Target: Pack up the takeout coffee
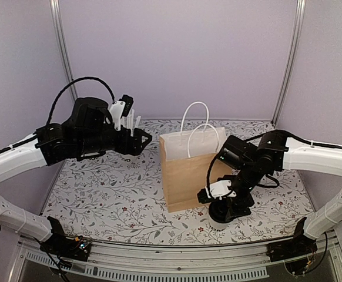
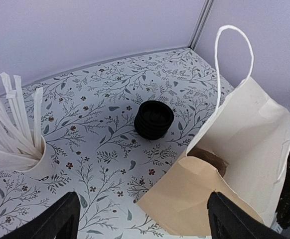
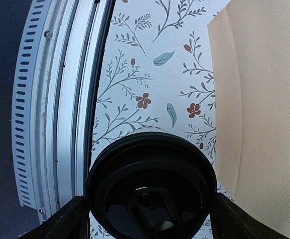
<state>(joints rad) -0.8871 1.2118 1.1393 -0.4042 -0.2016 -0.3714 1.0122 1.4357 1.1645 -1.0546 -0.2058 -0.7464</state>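
Straws (image 2: 15, 119) stand far left, out of the way. Left gripper (image 1: 140, 140) hovers with jaws spread beside the paper bag (image 1: 188, 170), probably ready to steady its mouth. Right of the bag, the takeout coffee (image 3: 152, 191) sits on the table (image 3: 150, 74) near the front edge. The right gripper (image 3: 147, 221) straddles it, fingers wide, seemingly not yet clamped.

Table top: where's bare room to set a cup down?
The widest bare stretch of table lies left of the paper bag. A smaller gap sits between the straw cup and the black lid stack. Right of the bag is mostly bare too, but the right arm hangs over it.
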